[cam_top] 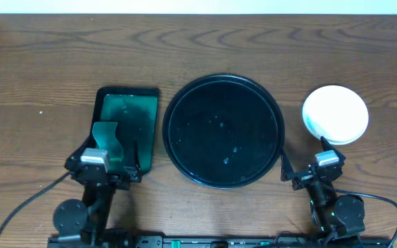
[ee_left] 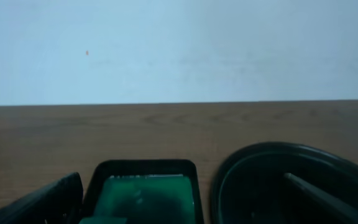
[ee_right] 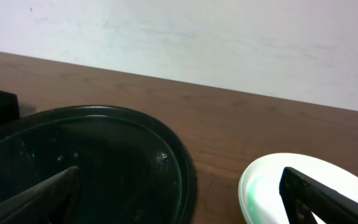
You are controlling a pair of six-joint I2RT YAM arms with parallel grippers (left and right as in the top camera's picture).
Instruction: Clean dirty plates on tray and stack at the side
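Observation:
The round black tray (cam_top: pixel 222 131) lies in the middle of the table with no plate on it, only a few wet specks. The white plates (cam_top: pixel 335 114) sit as one pile on the wood to its right, with a pale teal tinge along the left edge; I cannot tell how many lie under the top one. My right gripper (cam_top: pixel 302 153) is open near the table's front, between tray (ee_right: pixel 117 162) and plates (ee_right: pixel 266 186), holding nothing. Over the near end of the green tray, my left gripper (cam_top: pixel 114 150) also stands open and empty.
A dark-green rectangular tray (cam_top: pixel 126 117) with a green sponge (cam_top: pixel 105 138) lies left of the black tray (ee_left: pixel 247 186); the left wrist view shows its wet green floor (ee_left: pixel 145 193). A pale wall backs the table. Cables trail from both grippers' wrists at the front edge.

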